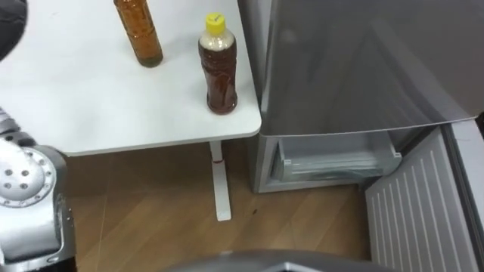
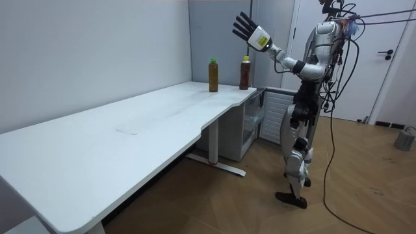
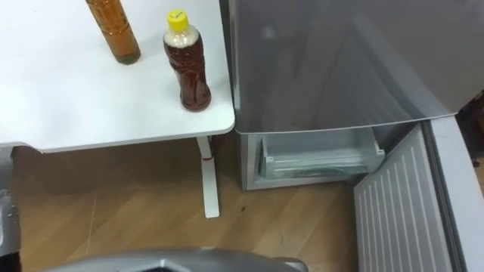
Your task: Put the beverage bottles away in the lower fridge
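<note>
1. In the room view I see the robot standing upright on the wooden floor (image 2: 364, 188), at the end of the white desk (image 2: 130, 130) and facing the fridge (image 1: 363, 60)
2. The left hand (image 2: 250, 31) is raised high on an outstretched arm, above the bottles and well apart from them. Its fingers are straight and spread wide, and they hold nothing
3. The yellow-capped bottle (image 1: 219, 72), filled with a dark brown drink, stands upright on the desk corner nearest the fridge, close to the desk's edge
4. The amber bottle (image 1: 138, 34) stands upright farther in on the desk, near the first one but not touching it. In the eye views its cap is cut off by the top edge
5. Both drinks are on the desk and neither is in the fridge yet
6. The fridge's grey upper door (image 3: 333, 60) looks shut
7. Beneath it the lower compartment (image 1: 265, 162) is open, and I can see a pale clear drawer (image 1: 336, 162) inside
8. The lower door (image 1: 423, 204) is swung out towards the robot's right, showing its white ribbed inner face
9. A white desk leg (image 1: 221, 189) runs down to the floor just beside the fridge's base
</note>
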